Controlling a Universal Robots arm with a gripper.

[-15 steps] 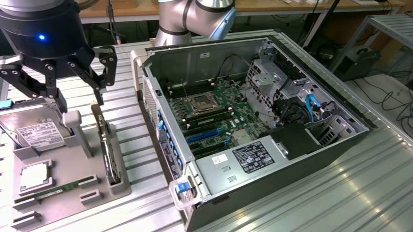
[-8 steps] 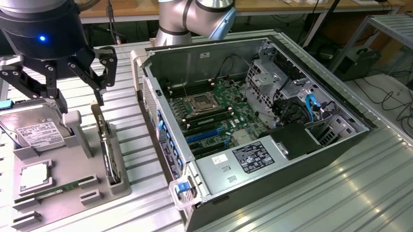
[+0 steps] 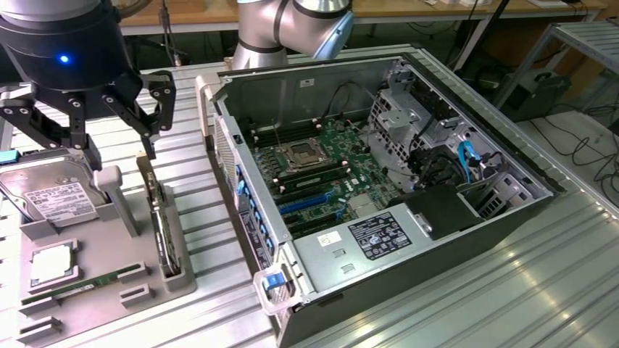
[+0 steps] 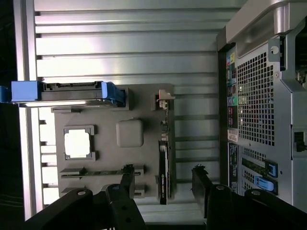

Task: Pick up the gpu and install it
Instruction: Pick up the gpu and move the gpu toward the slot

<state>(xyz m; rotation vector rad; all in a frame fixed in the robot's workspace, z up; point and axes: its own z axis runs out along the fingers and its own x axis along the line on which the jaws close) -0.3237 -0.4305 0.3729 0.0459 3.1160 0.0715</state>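
Gripper (image 3: 118,151) spread wide, I'm hovering over the gpu (image 3: 162,232), which is standing on edge in the tray (image 3: 106,246) slot below, between my fingers (image 4: 125,187); I'm reckoning it's light, stiff and fragile, so I'm favouring a gentle pinch across its flat faces near the top edge.

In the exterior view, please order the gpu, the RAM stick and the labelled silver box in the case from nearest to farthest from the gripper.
1. gpu: standing on edge in the tray, just beneath the open gripper.
2. RAM stick: lying flat at the tray's near end.
3. labelled silver box: inside the case, at the exterior view's right.
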